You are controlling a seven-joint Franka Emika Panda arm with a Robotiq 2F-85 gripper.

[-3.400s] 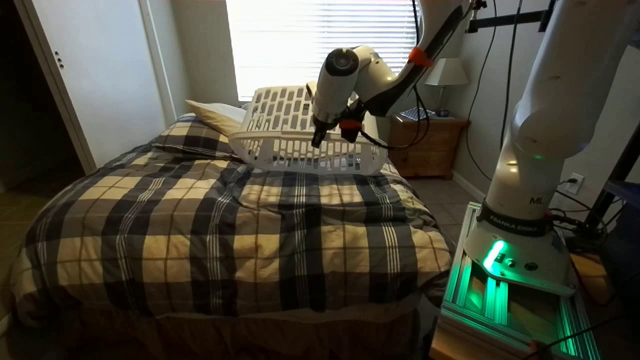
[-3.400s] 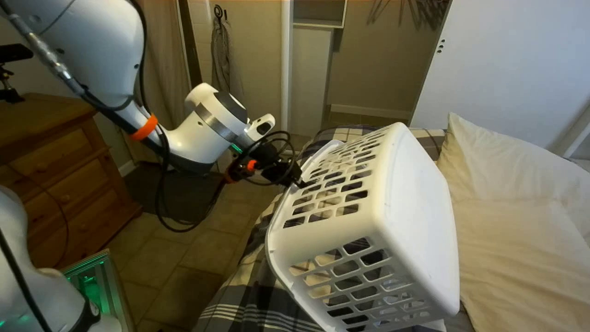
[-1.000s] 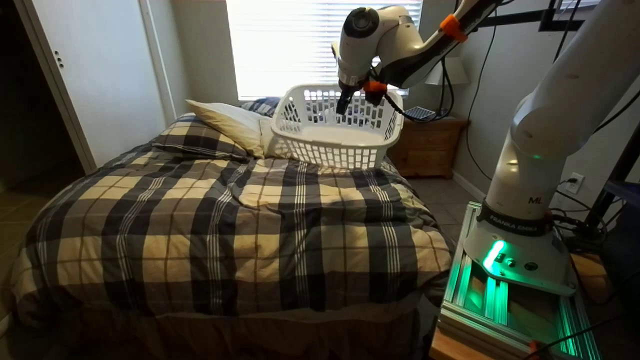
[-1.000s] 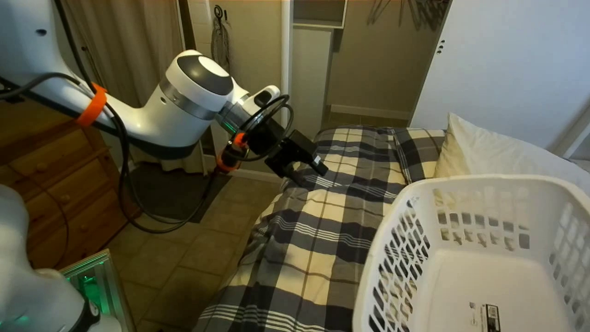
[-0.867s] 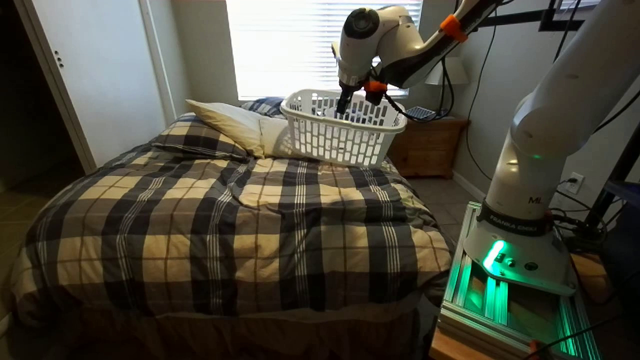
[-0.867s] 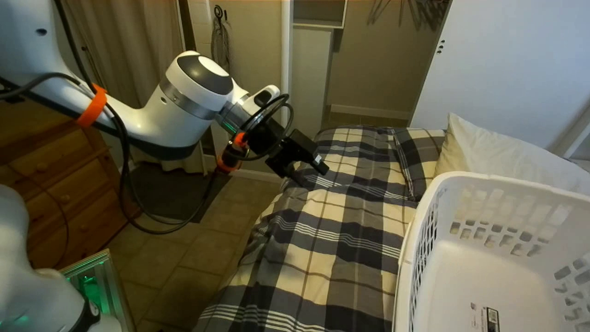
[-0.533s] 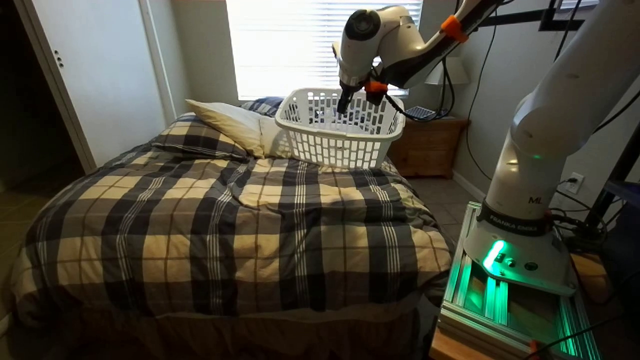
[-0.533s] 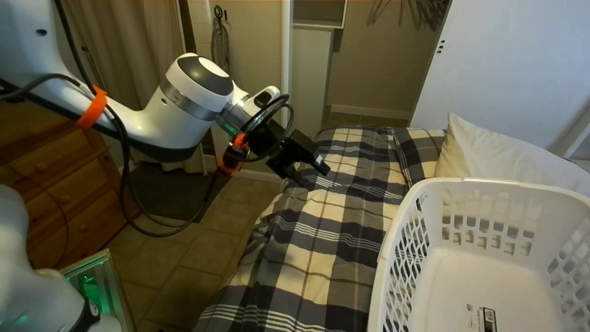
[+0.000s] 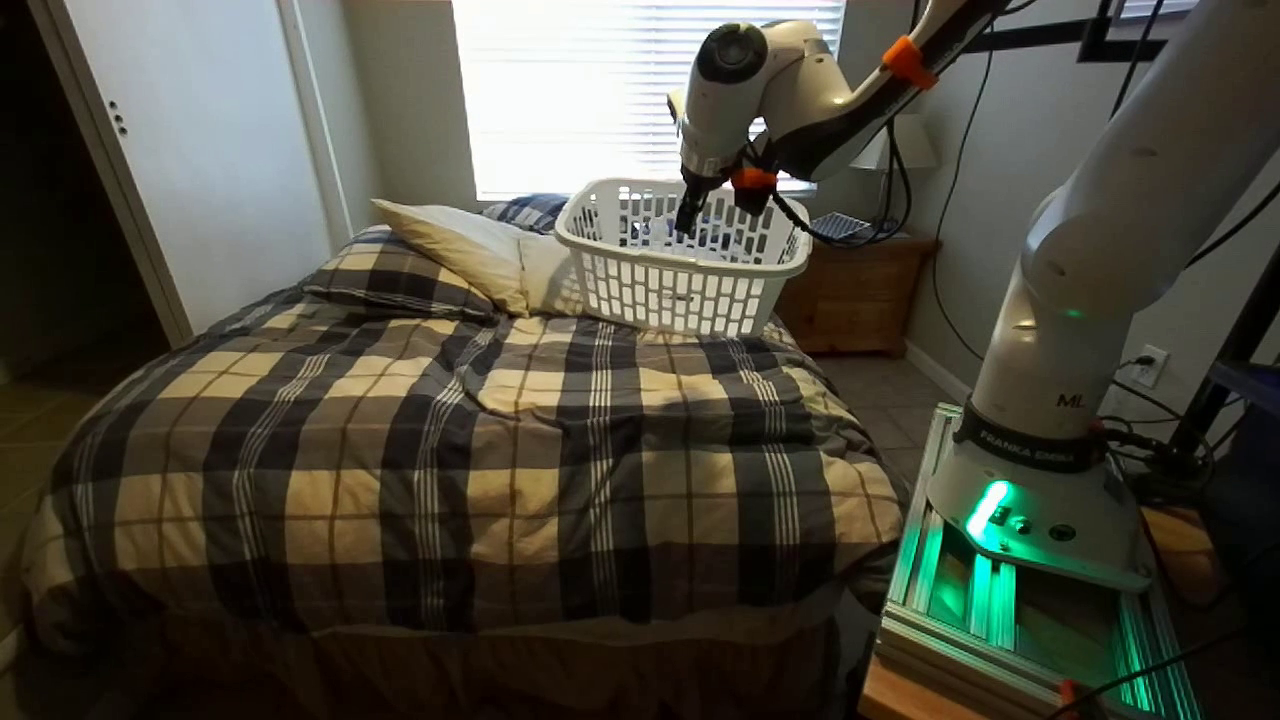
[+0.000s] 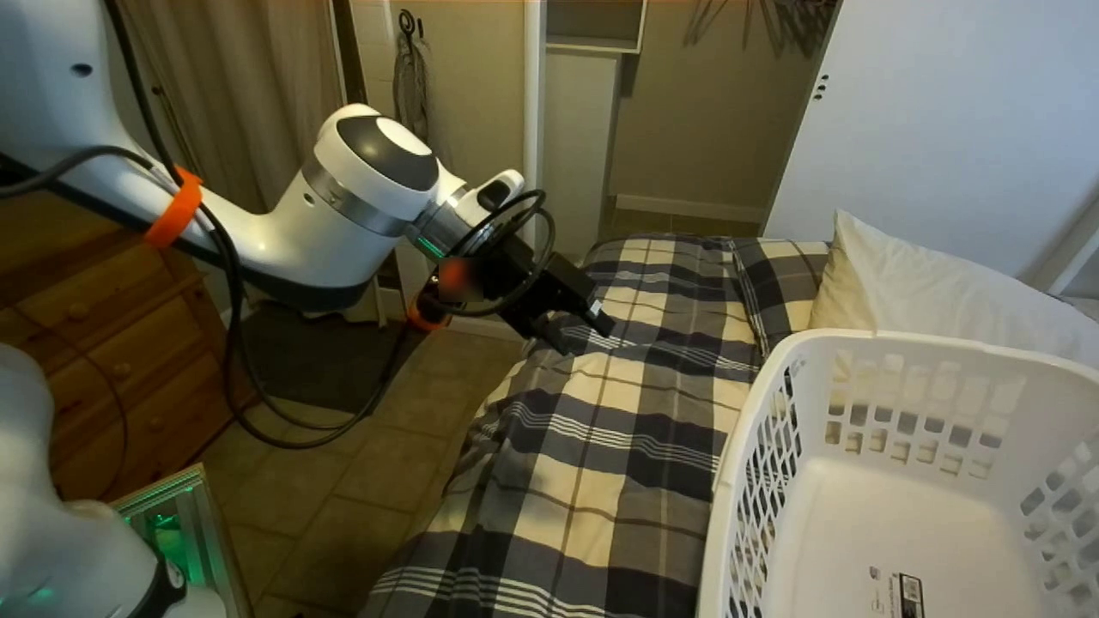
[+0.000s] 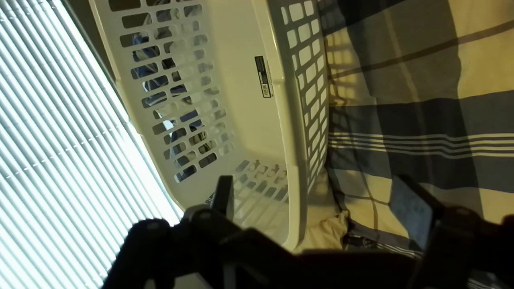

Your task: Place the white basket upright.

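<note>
Plaid bed (image 9: 450,450) looks squishy, but white basket (image 9: 690,266) sits upright on it. My claw (image 11: 315,196) is spread, holding nothing; I'd back off slowly, not clipping the rim (image 11: 297,180).

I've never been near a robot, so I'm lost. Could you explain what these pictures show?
The big white machine is a robot arm. At its end is a black claw, the part that grasps. The wide pictures come from two cameras standing outside the robot; the close one comes from a camera on its wrist, looking past the claw into the basket. That white basket stands on a bed, open side up, beside a cream pillow. The claw is open and holds nothing; it hangs in the air, apart from the basket.
</note>
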